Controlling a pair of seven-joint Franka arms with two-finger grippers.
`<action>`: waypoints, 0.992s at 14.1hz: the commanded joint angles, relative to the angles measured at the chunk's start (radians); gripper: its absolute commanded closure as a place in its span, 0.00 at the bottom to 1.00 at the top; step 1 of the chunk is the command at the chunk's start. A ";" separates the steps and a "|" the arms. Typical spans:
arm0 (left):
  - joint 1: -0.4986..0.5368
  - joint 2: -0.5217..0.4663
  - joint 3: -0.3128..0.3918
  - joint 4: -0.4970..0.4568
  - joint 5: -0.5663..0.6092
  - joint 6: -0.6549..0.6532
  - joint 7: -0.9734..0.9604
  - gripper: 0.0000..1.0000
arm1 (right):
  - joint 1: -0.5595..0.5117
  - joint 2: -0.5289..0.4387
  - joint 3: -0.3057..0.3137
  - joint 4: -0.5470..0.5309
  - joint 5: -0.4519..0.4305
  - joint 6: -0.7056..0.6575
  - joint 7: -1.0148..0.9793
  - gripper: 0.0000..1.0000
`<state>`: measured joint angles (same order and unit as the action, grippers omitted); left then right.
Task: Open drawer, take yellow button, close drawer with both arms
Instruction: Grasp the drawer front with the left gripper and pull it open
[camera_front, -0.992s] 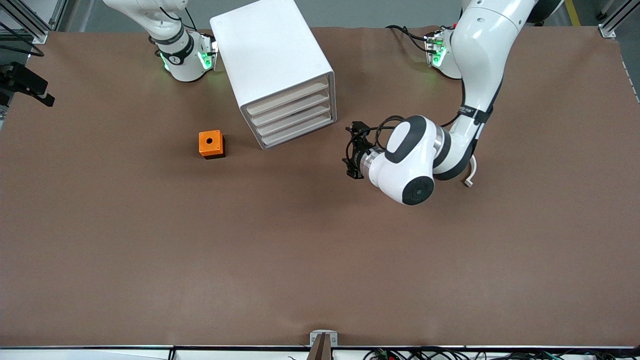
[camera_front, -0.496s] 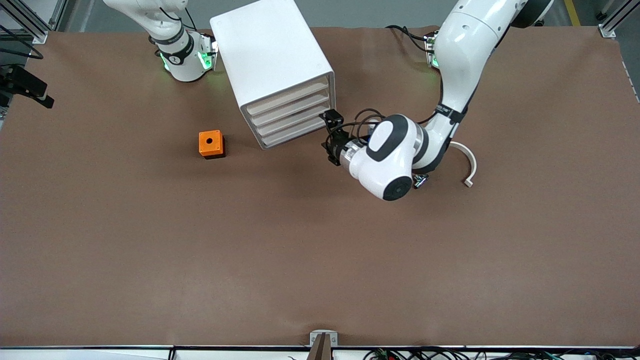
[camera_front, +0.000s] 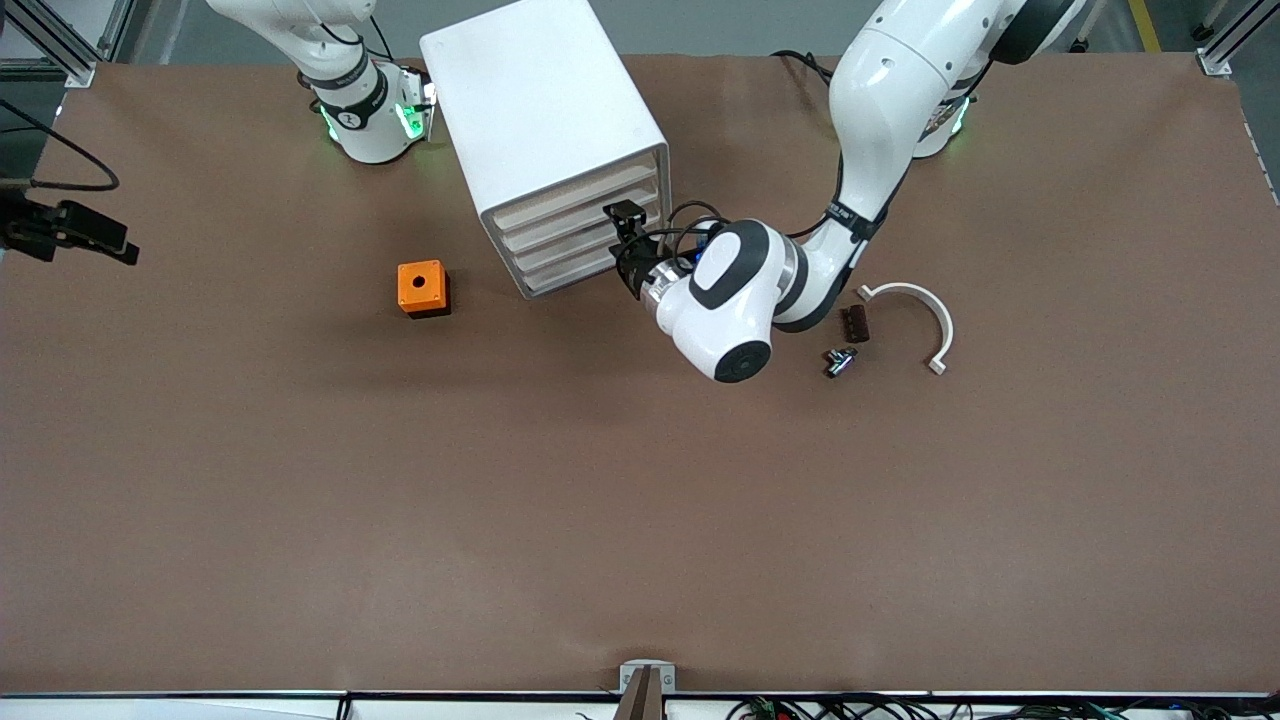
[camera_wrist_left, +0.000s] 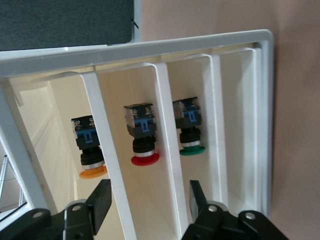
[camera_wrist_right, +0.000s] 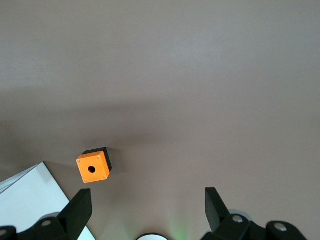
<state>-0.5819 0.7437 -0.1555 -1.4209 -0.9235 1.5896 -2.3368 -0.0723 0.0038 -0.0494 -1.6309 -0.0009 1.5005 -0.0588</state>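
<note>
Looking at this, the job has barely started: the drawer (camera_front: 575, 199) looks shut in the cabinet (camera_front: 545, 130), and the button (camera_wrist_left: 90, 150) inside it shows only through the front. The left claw (camera_front: 622, 245) sits right at the drawer fronts, fingers spread, gripping nothing. The right claw (camera_wrist_right: 147, 212) moves, spread, above the bench (camera_front: 400, 500) well to one side of the orange cube (camera_front: 422, 288). Opening, grabbing and closing are all left.

High front overview; wrist close-ups, sharing cabinet (camera_front: 560, 150).
</note>
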 joint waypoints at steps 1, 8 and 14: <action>-0.013 0.011 0.004 0.017 -0.023 -0.051 -0.059 0.32 | -0.030 0.059 0.016 0.054 -0.013 -0.014 0.000 0.00; -0.029 0.022 0.002 0.016 -0.066 -0.105 -0.130 0.51 | -0.029 0.068 0.016 0.057 -0.022 -0.013 0.014 0.00; -0.032 0.016 0.004 0.019 -0.072 -0.137 -0.131 1.00 | -0.023 0.068 0.017 0.051 -0.002 -0.020 0.135 0.00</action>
<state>-0.6258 0.7601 -0.1554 -1.4187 -0.9838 1.4884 -2.4527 -0.0843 0.0630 -0.0478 -1.5961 -0.0060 1.4980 0.0036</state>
